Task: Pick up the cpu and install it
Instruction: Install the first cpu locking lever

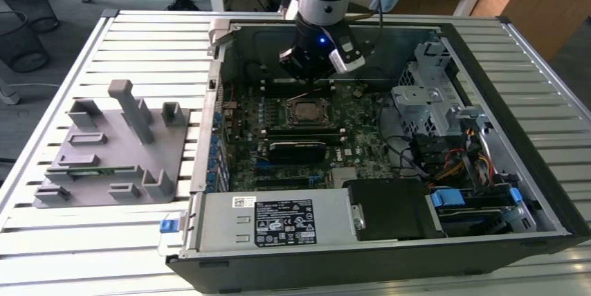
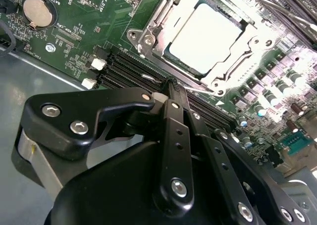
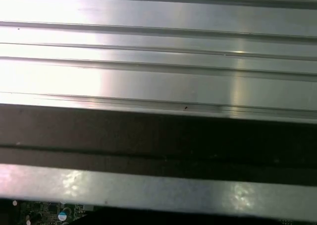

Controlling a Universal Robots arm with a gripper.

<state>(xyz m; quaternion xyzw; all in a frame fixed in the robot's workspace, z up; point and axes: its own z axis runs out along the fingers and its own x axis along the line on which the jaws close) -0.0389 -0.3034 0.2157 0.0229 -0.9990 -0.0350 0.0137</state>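
The cpu (image 2: 205,36), a flat square with a shiny silver top, lies in the motherboard socket with a metal frame (image 2: 148,39) around it. In the exterior view the cpu (image 1: 304,111) is near the middle of the board inside the open computer case. My gripper (image 1: 311,78) hangs over the board just behind the socket, toward the case's back wall. In the second wrist view the gripper (image 2: 172,86) has its two black fingers (image 2: 177,131) pressed together at the tips, over the memory slots (image 2: 131,69) beside the socket. Nothing shows between them.
A grey fixture plate (image 1: 102,151) with upright posts and a green memory stick (image 1: 79,169) lies on the slatted table at the exterior view's left. Inside the case are a power supply (image 1: 268,220), a black cover (image 1: 392,206) and a drive cage (image 1: 434,95). A coin battery (image 2: 38,12) sits on the board.
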